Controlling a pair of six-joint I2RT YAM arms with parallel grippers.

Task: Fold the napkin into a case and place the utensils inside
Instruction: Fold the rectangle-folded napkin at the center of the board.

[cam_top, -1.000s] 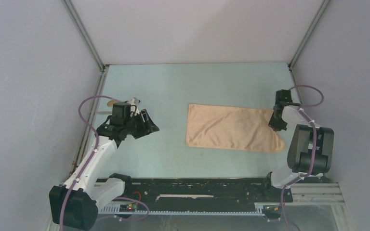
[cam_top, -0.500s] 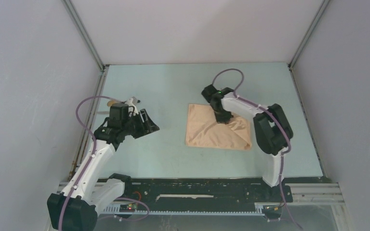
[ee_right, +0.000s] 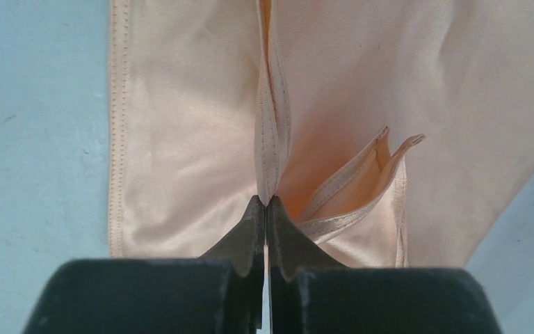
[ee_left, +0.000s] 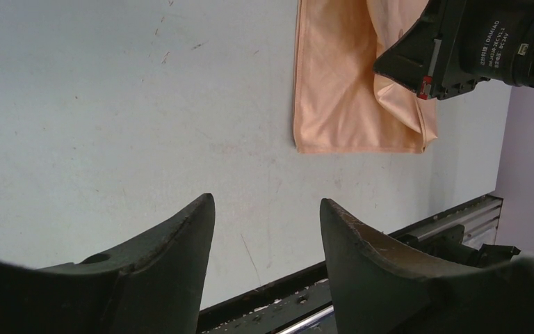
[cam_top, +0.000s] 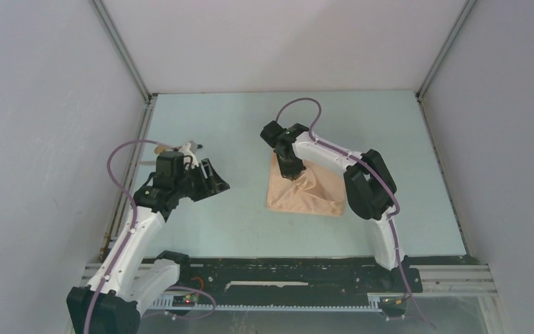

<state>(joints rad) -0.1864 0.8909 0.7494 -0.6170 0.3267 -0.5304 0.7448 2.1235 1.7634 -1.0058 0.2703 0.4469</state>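
Napkin (ee_right: pixel 181 139) hem pinched by right end effector (ee_right: pixel 265 203), left end effector (ee_left: pixel 265 209) spread

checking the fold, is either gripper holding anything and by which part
The right gripper pinches the napkin by a stitched hem; the left gripper is open, holding nothing.

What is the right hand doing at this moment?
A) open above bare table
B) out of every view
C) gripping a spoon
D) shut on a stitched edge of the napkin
D: in the right wrist view the right hand is pinched tip to tip on a hemmed fold of the napkin.
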